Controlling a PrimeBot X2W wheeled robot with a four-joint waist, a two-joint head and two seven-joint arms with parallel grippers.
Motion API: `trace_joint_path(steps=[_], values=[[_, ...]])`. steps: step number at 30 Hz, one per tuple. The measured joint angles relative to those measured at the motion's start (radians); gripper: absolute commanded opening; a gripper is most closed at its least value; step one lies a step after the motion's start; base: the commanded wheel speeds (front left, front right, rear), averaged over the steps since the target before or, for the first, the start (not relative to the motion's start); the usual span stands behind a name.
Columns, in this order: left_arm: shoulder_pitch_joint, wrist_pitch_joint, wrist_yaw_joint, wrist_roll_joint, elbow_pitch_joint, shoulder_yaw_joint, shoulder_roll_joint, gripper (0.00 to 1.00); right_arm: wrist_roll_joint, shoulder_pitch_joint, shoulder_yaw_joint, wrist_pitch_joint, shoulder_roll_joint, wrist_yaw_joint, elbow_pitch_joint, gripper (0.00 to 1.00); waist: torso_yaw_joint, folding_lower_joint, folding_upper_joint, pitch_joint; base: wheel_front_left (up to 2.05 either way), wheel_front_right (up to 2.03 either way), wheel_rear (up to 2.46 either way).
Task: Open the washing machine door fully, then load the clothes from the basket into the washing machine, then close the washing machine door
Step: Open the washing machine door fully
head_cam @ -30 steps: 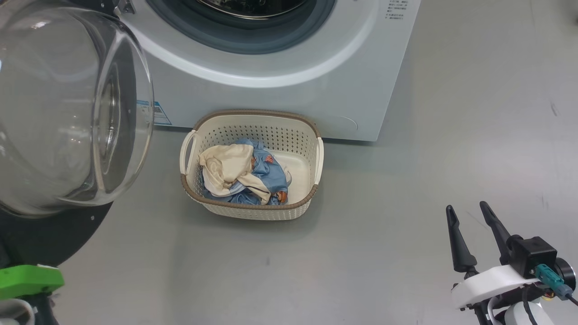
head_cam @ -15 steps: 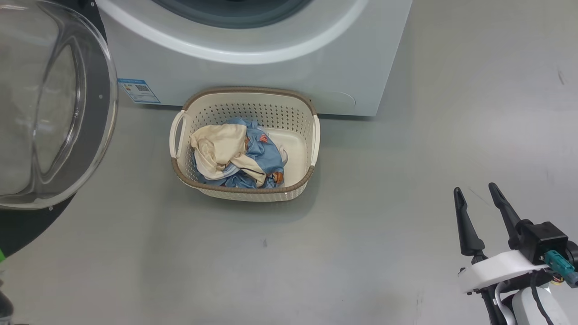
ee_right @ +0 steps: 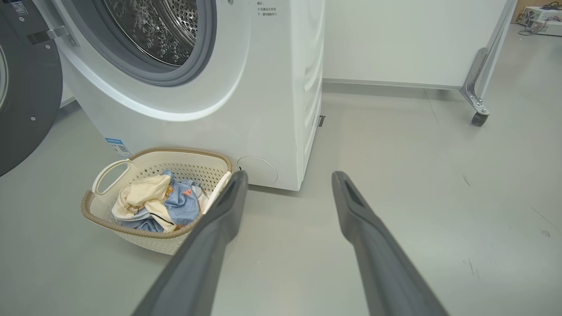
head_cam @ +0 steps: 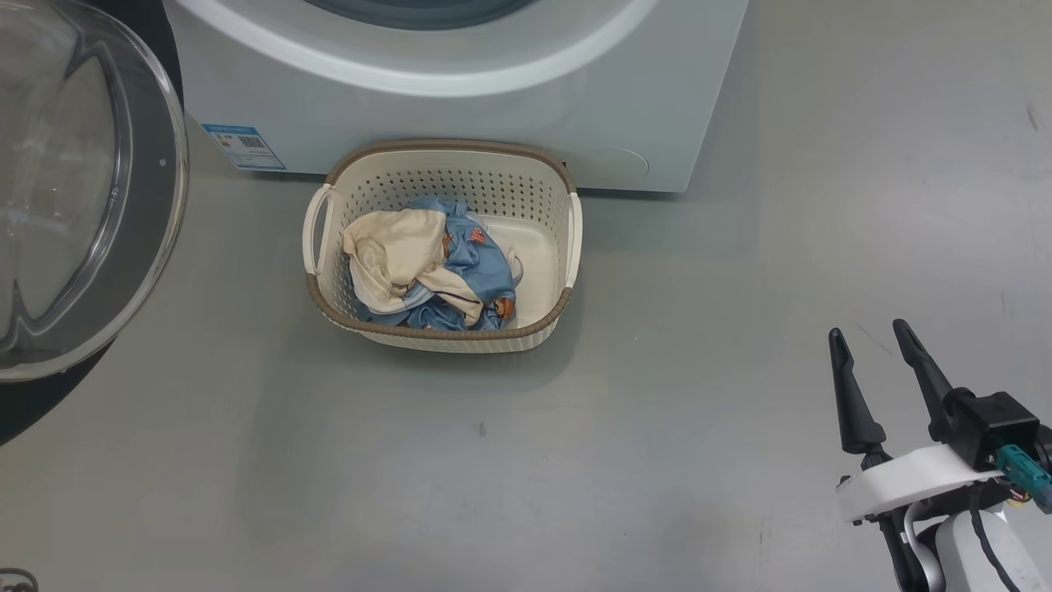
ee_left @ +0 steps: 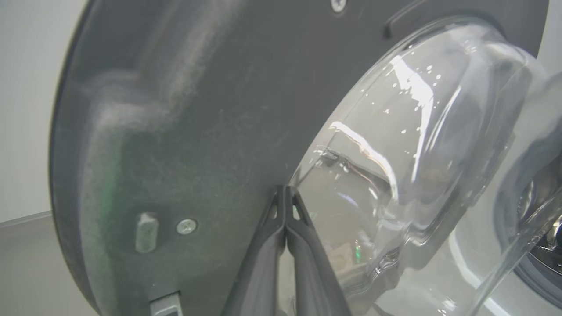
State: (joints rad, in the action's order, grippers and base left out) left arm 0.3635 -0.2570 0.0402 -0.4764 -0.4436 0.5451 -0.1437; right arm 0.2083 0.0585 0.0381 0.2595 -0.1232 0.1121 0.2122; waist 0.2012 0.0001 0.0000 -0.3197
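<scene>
The door (head_cam: 99,205) is hanging open left of your basket (head_cam: 448,146), clothes (head_cam: 411,255) lying crumpled inside. Left fingers (ee_left: 268,245) are pressing together, perhaps touching the door; right fingers (head_cam: 851,399) are standing wide.

Grey floor (head_cam: 657,460) and white panel (ee_right: 412,39).
The panel is standing on a metal leg (ee_right: 473,74), its caster (ee_right: 478,119) resting on the floor.

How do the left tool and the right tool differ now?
The left tool is shut, fingers together; the right tool is open, fingers apart. The left tool points at the dark inner face of the washing machine door, beside its glass bowl; the right tool hangs over the floor, right of the basket. Both have long dark fingers and hold nothing.
</scene>
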Motion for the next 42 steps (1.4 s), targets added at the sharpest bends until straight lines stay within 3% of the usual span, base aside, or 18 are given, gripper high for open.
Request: trace_joint_path(steps=[7,8,13,14,15,25,42], values=[[0.007,0.0,-0.029,0.037,-0.005,0.012,0.005,0.0,0.0,0.016,-0.003,0.0,0.012,0.0,0.011,1.0,-0.004,0.0,0.0,0.019,0.0,0.0,0.0],[-0.001,0.0,-0.07,0.081,0.009,0.007,0.025,0.0,0.0,0.016,-0.006,0.0,0.025,0.0,0.019,1.0,-0.007,0.0,0.0,0.044,0.0,0.0,0.0],[-0.026,0.0,-0.113,0.115,0.05,-0.014,0.054,0.0,0.0,0.015,-0.009,0.0,0.028,0.0,0.022,1.0,-0.007,0.0,0.0,0.067,0.0,0.0,0.0],[-0.039,0.0,-0.12,0.134,0.08,-0.025,0.074,0.91,0.0,0.015,-0.009,0.0,0.03,0.0,0.024,1.0,-0.006,0.0,0.0,0.077,0.0,0.0,0.0],[-0.043,0.0,-0.126,0.139,0.099,-0.031,0.086,1.0,0.0,0.015,-0.008,0.0,0.031,0.0,0.025,1.0,-0.006,0.0,0.0,0.082,0.0,0.0,0.0],[-0.114,0.0,-0.144,0.174,0.177,-0.066,0.114,1.0,0.001,0.013,0.001,0.0,0.042,0.001,0.033,1.0,-0.016,0.0,0.0,0.126,0.0,0.0,0.0],[-0.294,0.0,-0.166,0.248,0.231,-0.299,0.121,1.0,0.001,-0.018,0.016,0.0,0.061,0.003,0.033,1.0,-0.092,0.0,0.0,0.224,0.0,0.0,0.0]])
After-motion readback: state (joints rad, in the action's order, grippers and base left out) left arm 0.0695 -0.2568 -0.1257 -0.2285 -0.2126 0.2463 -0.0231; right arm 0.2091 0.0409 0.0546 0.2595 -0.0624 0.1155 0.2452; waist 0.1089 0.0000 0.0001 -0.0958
